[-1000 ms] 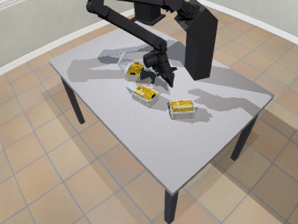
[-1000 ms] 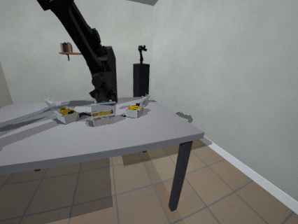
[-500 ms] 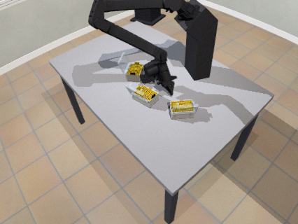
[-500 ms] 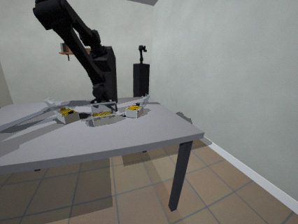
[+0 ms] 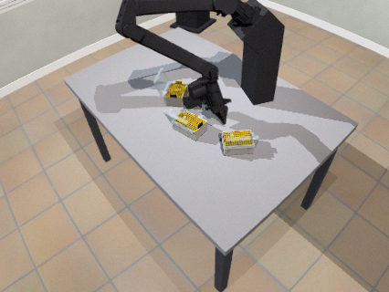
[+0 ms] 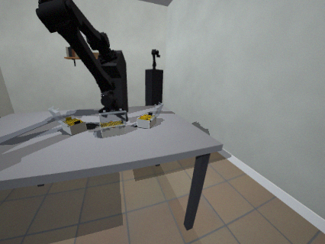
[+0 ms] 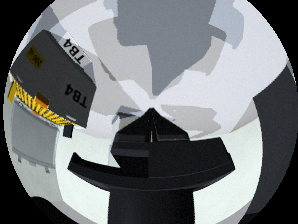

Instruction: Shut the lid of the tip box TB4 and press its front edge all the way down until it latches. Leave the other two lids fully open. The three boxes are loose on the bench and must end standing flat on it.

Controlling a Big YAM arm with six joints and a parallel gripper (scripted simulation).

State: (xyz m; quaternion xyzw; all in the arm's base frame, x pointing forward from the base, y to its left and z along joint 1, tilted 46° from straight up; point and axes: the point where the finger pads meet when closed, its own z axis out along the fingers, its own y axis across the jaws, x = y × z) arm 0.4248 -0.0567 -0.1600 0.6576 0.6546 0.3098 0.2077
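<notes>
Three tip boxes with yellow tips stand on the grey table: a far one (image 5: 176, 90), a middle one (image 5: 189, 123) and a near right one (image 5: 237, 140). In the wrist view the box at the left carries the label TB4 (image 7: 75, 76) on its dark side, with a row of yellow tips (image 7: 36, 104) at its edge. By its place beside the fingers this is the middle box (image 6: 113, 128). My gripper (image 5: 222, 119) is shut and empty. It points down to the table just beside the middle box, apart from it. Its tips (image 7: 152, 116) show in the wrist view. The lids are thin and pale, hard to read.
A tall black column (image 5: 261, 55) stands on the table behind the boxes, close to my arm. The far box's lid (image 5: 157, 75) sticks out to the back left. A second dark stand (image 6: 154, 85) is beyond the table.
</notes>
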